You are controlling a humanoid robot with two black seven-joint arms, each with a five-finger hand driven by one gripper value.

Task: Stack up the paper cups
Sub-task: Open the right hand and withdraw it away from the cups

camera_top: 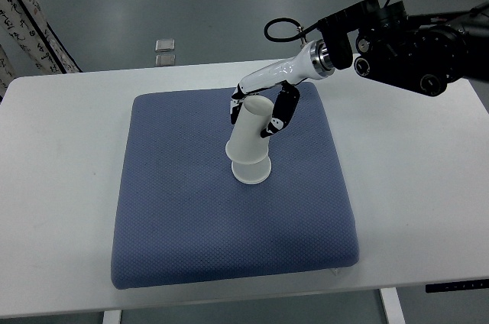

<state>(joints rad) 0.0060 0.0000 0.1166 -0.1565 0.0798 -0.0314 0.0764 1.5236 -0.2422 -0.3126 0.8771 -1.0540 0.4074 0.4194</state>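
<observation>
The right arm is reaching in from the picture's upper right edge, its bulky black forearm and looped cable leading into a silver wrist collar and a white shell angling down and to the left. The right robot hand (258,114) is pointing downward, its black-tipped fingers (276,116) curling around the upper part of a paper cup (250,147).

Right hand (260,114) grips the upper cup (250,134), apparently nested on another cup (252,171), mid-cushion (191,217); the arm enters from 2 o'clock over the table (428,186).
</observation>
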